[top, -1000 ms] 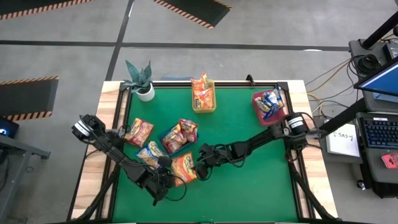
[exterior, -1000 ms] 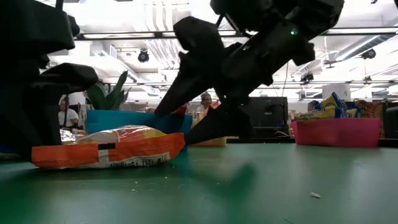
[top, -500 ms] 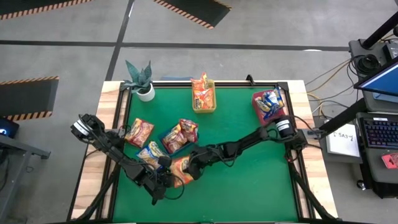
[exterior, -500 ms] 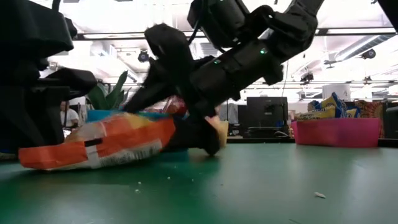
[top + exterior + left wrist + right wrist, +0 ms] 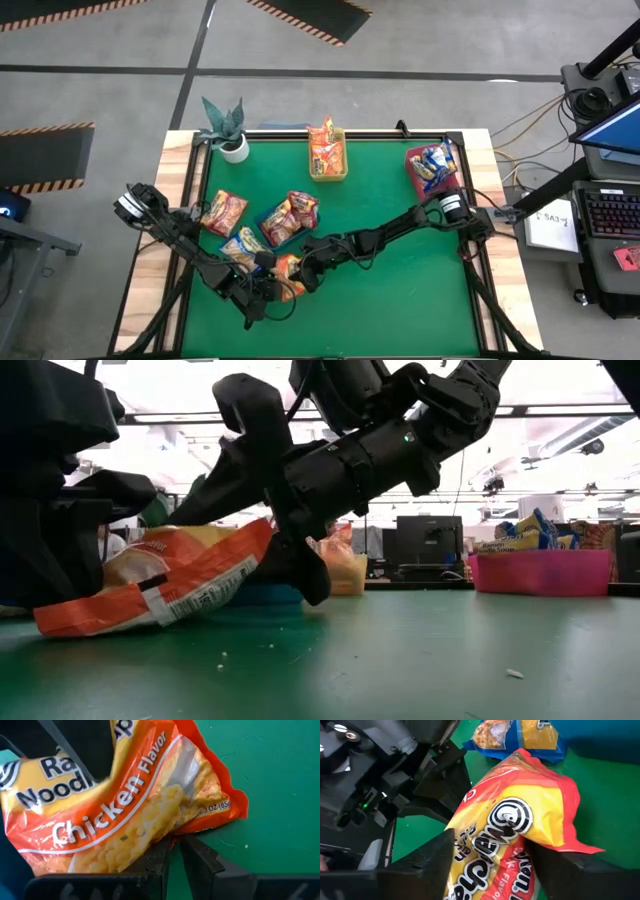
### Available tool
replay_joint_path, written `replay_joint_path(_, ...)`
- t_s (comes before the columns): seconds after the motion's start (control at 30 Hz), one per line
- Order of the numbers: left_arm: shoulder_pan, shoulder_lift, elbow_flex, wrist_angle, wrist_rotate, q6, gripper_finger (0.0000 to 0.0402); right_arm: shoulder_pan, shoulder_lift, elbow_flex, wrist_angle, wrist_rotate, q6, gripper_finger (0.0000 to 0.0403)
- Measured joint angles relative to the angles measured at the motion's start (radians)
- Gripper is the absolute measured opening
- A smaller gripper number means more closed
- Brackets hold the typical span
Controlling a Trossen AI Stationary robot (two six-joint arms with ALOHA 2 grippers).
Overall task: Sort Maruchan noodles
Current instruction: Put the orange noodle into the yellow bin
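Note:
An orange-yellow chicken-flavour noodle packet (image 5: 288,275) sits tilted between both grippers near the table's near middle. My left gripper (image 5: 175,842) is at its near left edge, shut on it. My right gripper (image 5: 495,860) reaches in from the right (image 5: 303,272) and is closing around the packet's other end. Two loose packets (image 5: 222,212) (image 5: 243,245) lie flat on the green mat. More packets fill the blue bin (image 5: 270,235), the yellow bin (image 5: 343,170) and the red bin (image 5: 415,180). My left gripper pinches the packet's orange sealed edge (image 5: 167,834) between its two nearly closed fingers, coming in low from the table's near left side. That end stays down by the mat (image 5: 70,622). My right gripper has one finger (image 5: 432,857) on each side of the packet's raised end (image 5: 520,820), slanting down from the table's right. The packet bulges between the fingers and stands tilted (image 5: 200,555), that end lifted off the mat.
A potted plant (image 5: 228,130) stands at the far left corner. The blue bin stands just beyond the held packet, with the loose packets to its left. Green mat lies bare on the near right (image 5: 400,300). People and monitors show in the room behind.
My right gripper has moved toward the table's left and near edge onto the orange packet and begun to close around it. The packet, flat on the mat before, is now tipped: its right end has risen while its left end has stayed low at my left gripper.

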Motion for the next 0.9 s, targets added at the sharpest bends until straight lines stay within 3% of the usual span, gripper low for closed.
replay_joint_path(0.33, -0.006, -0.008, 0.0, -0.005, 0.006, 0.0, 0.0038, 0.0, 0.016, 0.008, 0.0, 0.002, -0.001, 0.0085)
replay_joint_path(0.47, -0.023, -0.046, -0.002, -0.05, 0.018, 0.0, 0.0039, 0.0, 0.015, 0.008, -0.001, -0.011, -0.02, 0.0043)
replay_joint_path(0.73, -0.044, -0.176, -0.002, -0.157, -0.011, 0.007, 0.0039, 0.001, -0.03, 0.005, -0.033, -0.036, -0.073, 0.0016)
replay_joint_path(0.9, -0.051, -0.293, -0.002, -0.156, -0.021, 0.142, 0.0039, 0.009, -0.134, 0.0, -0.161, -0.058, -0.128, 0.0015)
